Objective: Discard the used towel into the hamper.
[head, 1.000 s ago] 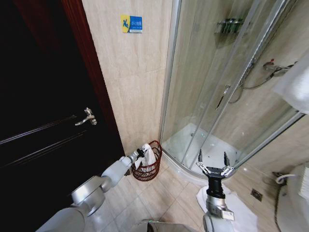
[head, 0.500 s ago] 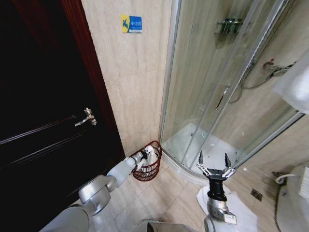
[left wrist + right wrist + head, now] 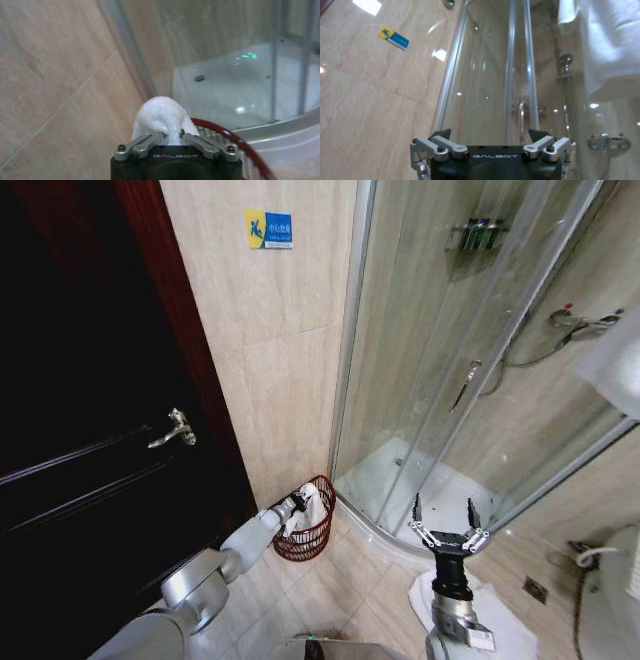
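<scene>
The left gripper bears the word GALBOT in pale letters on its black body, and its fingers are pinched together on a fold of the white towel. In the head view this gripper sits at the near rim of the hamper, with the towel bunched up above the rim and partly down inside the basket. The hamper is a small red wire basket standing on the tiled floor, in the corner where the beige wall meets the curved base of the shower stall. Its red rim curves just past the towel in the left wrist view.

The right gripper, also marked GALBOT, is held upright in front of the shower glass, well apart from the hamper, its fingers spread wide with nothing between them.

High on the wall hangs a small blue and yellow sign; its lettering is too small to read. A rack of bottles sits inside the shower. A dark door with a metal handle stands to the left.
</scene>
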You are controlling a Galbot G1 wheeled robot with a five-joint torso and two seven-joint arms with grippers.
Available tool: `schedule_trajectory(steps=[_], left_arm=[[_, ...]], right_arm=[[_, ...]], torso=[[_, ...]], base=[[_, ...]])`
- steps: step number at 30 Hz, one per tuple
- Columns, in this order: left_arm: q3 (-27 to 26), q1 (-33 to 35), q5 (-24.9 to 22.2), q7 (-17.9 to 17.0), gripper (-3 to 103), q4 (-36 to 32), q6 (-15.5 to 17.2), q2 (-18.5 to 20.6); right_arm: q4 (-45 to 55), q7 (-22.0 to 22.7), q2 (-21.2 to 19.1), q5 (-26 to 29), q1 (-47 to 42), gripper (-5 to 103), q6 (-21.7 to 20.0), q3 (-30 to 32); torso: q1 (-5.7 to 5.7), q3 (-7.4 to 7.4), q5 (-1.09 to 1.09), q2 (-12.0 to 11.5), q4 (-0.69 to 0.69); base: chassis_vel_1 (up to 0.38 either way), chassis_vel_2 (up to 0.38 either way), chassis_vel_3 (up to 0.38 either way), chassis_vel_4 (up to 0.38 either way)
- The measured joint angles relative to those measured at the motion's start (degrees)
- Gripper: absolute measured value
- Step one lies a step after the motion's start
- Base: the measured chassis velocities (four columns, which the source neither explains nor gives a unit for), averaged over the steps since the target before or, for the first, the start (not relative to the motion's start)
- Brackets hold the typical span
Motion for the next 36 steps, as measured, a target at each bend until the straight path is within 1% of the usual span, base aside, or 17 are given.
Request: schedule_trajectory(steps=[1,2,4,6,7,11,15,16,19,20,23,24,28,30,33,34,36], left_arm=[[-0.08,0.2,0.11,-0.49,0,-0.31,0.0,0.09],[-0.24,0.34,0.15,-0.77,10,-0.45,0.03,0.2],[-0.3,0.35,0.15,-0.88,10,-0.48,0.05,0.28],[-0.67,0.79,0.04,-1.0,20,-0.97,0.28,0.94],[-0.67,0.79,0.04,-1.0,20,-0.97,0.28,0.94],[-1.12,2.43,1.1,-0.58,43,-3.71,1.29,2.92],[-1.91,3.01,1.49,-0.57,48,-4.71,1.41,3.44],[-2.33,3.37,1.65,-0.53,54,-5.44,1.55,3.81],[-3.27,5.3,-1.98,4.38,71,-11.57,1.83,6.64],[-3.27,5.3,-1.98,4.38,71,-11.57,1.83,6.64],[-3.55,9.81,-10.42,7.2,87,-25.03,8.13,11.96],[-3.55,9.81,-10.42,7.2,87,-25.03,8.13,11.96],[-8.61,18.42,-16.13,6.71,99,-41.39,13.29,19.98],[-10.28,20.71,-16.83,6.35,100,-44.92,14.28,21.77],[-16.24,27.63,-18.91,6.4,100,-55.42,15.85,25.76],[-16.24,27.63,-18.91,6.4,100,-55.42,15.85,25.76],[-21.44,33.38,-20.44,6.82,100,-62.7,16.88,27.16]], right_arm=[[-0.13,-0.27,0.0,-0.04,-0.12,100,0.29,-0.11],[-0.34,-0.65,0.0,-0.05,-0.17,100,0.58,-0.15],[-0.39,-0.76,0.0,-0.05,-0.17,100,0.68,-0.15],[-0.52,-1.13,0.0,0.14,-0.18,100,0.8,-0.06],[-0.52,-1.13,0.0,0.14,-0.18,100,0.8,-0.06],[-0.72,-1.46,0.0,1.39,-0.05,100,0.11,0.08],[-0.34,-1.47,0.0,1.69,0.05,100,-0.64,-0.07],[-0.11,-1.51,0.0,1.99,0.16,100,-1.12,-0.2],[0.74,-1.69,0.0,2.67,0.21,100,-3.0,-0.29],[0.74,-1.69,0.0,2.67,0.21,100,-3.0,-0.29],[2.05,-1.7,-0.02,3.3,0.42,100,-5.28,-0.14],[2.05,-1.7,-0.02,3.3,0.42,100,-5.28,-0.14],[5.42,-1.84,-0.78,4.32,0.16,100,-7.76,0.43],[6.72,-1.98,-0.94,4.58,-0.16,100,-8.4,0.51],[10.49,-2.2,-1.28,5.12,-0.31,100,-10.11,0.65],[10.49,-2.2,-1.28,5.12,-0.31,100,-10.11,0.65],[14.04,-2.31,-1.86,5.82,-0.26,100,-11.92,0.9]], torso=[[0.04,0.02,-0.02,-0.01,0.0],[0.03,0.02,-0.01,-0.02,-0.02],[0.02,0.01,-0.01,-0.02,-0.03],[-0.06,0.0,-0.02,-0.01,-0.04],[-0.06,0.0,-0.02,-0.01,-0.04],[-0.1,-0.02,-0.01,0.01,0.0],[-0.09,-0.02,-0.01,0.02,-0.01],[-0.08,-0.01,-0.03,0.01,-0.02],[-0.04,0.0,-0.02,0.01,-0.02],[-0.04,0.0,-0.02,0.01,-0.02],[-0.05,-0.01,-0.02,0.01,-0.04],[-0.05,-0.01,-0.02,0.01,-0.04],[-0.06,-0.01,-0.02,0.01,0.0],[-0.06,-0.01,-0.02,0.01,0.0],[-0.06,-0.01,-0.02,0.01,0.0],[-0.06,-0.01,-0.02,0.01,0.0],[-0.06,-0.02,-0.03,0.01,-0.04]], base=[[-0.097,0.089,0.123,-0.101],[-0.097,0.035,0.053,-0.024],[-0.04,0.035,0.053,-0.036],[0.0,0.0,0.0,0.0],[0.0,0.0,0.0,0.0],[0.036,-0.014,-0.018,0.015],[0.0,0.0,0.0,0.0],[0.0,0.0,0.0,0.0],[0.0,0.0,0.0,0.0],[0.0,0.0,0.0,0.0],[0.0,0.0,0.0,0.0],[0.0,0.0,0.0,0.0],[0.0,0.0,0.0,0.0],[0.0,0.0,0.0,0.0],[0.0,0.0,0.0,0.0],[0.0,0.0,0.0,0.0],[0.0,0.0,0.0,0.0]])
